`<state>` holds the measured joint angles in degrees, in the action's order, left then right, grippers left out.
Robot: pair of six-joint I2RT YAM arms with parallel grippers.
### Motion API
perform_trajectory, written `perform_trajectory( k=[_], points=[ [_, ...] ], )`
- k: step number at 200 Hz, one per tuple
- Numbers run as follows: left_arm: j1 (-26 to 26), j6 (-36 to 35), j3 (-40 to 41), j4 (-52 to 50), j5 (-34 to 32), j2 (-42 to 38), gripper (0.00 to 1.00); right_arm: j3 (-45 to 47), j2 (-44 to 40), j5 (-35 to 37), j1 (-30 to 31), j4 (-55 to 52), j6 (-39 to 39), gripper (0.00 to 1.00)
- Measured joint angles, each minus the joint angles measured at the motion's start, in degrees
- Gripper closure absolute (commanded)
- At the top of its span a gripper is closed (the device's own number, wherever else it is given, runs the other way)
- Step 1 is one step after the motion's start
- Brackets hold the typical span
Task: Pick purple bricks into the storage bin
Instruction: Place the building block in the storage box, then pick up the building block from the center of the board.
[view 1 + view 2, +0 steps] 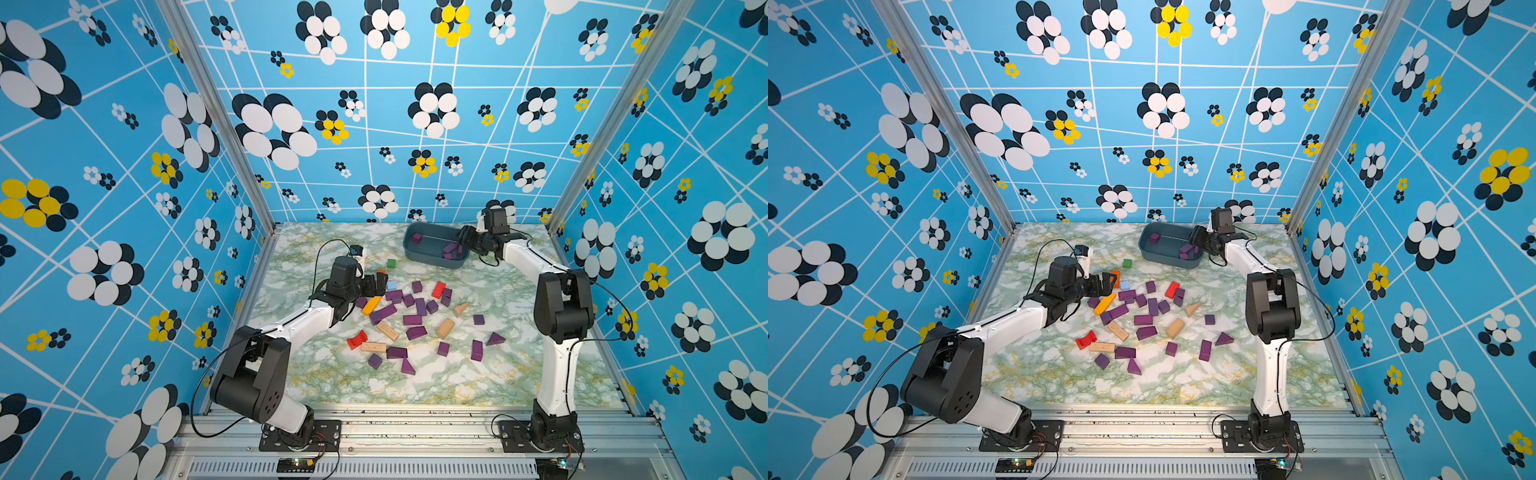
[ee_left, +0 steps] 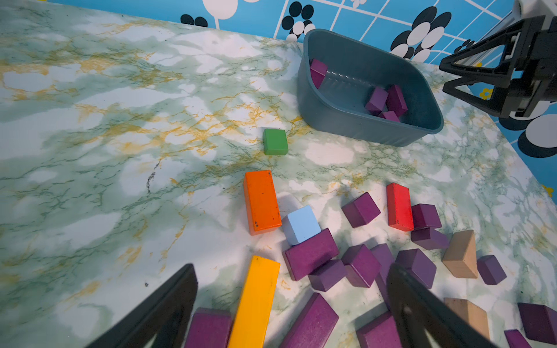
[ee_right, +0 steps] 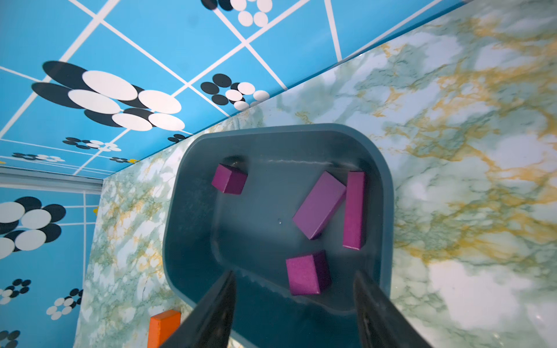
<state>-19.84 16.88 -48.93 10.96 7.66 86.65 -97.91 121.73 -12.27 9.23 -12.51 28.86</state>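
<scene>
Your right tool (image 3: 294, 272) hangs with jaws apart and empty over the storage bin (image 3: 193, 217). Four purple bricks (image 3: 319, 205) lie inside, one cube directly beneath it. Your left tool (image 2: 291, 268), spread wide, hovers over more scattered on the worktop (image 2: 90, 150).

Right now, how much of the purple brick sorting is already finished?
Done: four purple bricks lie in the storage bin. In hand: nothing; the right pincer hangs open above the bin, and the left pincer is open over the table. Left: many loose purple bricks lie there.
</scene>
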Motion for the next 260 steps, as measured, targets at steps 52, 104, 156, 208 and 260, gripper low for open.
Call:
perform_trajectory(
  k=[52,104,156,208,260],
  points=[
    [0.0,-2.2,-1.4,-3.8,-1.5,-2.7,0.0,8.7,-11.2,1.4,1.7,-0.8,-5.9,0.34],
    [0.0,-3.0,-1.7,-6.8,-1.7,-4.5,0.01,17.2,-19.4,0.7,6.5,0.5,-9.9,0.32],
    [0.0,-1.6,-1.8,-11.5,-1.7,-4.5,0.01,29.7,-26.1,3.3,7.3,2.3,-13.4,0.28],
    [0.0,-1.1,-8.7,-22.4,-1.6,1.3,0.01,40.7,-35.6,5.3,7.7,6.3,-13.7,0.23],
    [0.0,-2.1,-11.2,-31.8,-1.7,6.0,0.03,45.9,-39.4,5.0,7.7,10.6,-14.1,0.22]
  ],
)
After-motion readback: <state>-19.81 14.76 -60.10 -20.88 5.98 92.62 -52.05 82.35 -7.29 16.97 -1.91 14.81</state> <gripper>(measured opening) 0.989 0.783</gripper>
